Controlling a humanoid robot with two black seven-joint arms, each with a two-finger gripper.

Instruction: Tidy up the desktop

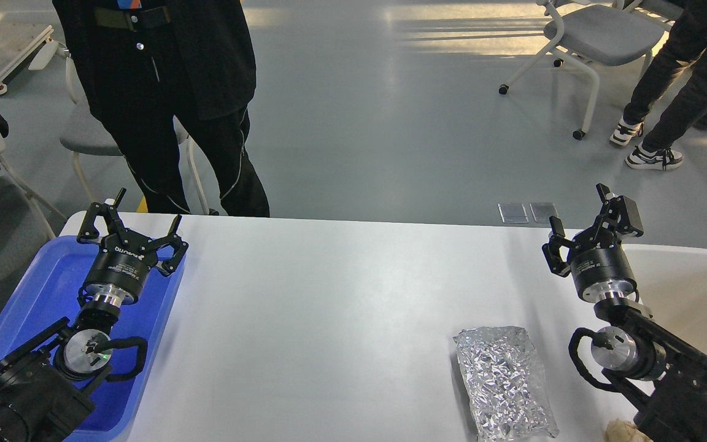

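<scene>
The white desktop [341, 294] fills the middle of the head view. A crinkled silver foil packet [504, 380] lies flat on it at the front right. My left gripper [148, 207] is open and empty, held above the far right part of the blue tray [46, 288]. My right gripper [577, 205] is open and empty, held above the desktop's far right, beyond the foil packet and beside the off-white bin [691, 288].
A small beige crumpled thing [618, 431] shows at the bottom right, partly hidden by my right arm. A person in black [169, 104] stands at the table's far edge on the left. Chairs [599, 37] and another person's legs stand on the floor beyond.
</scene>
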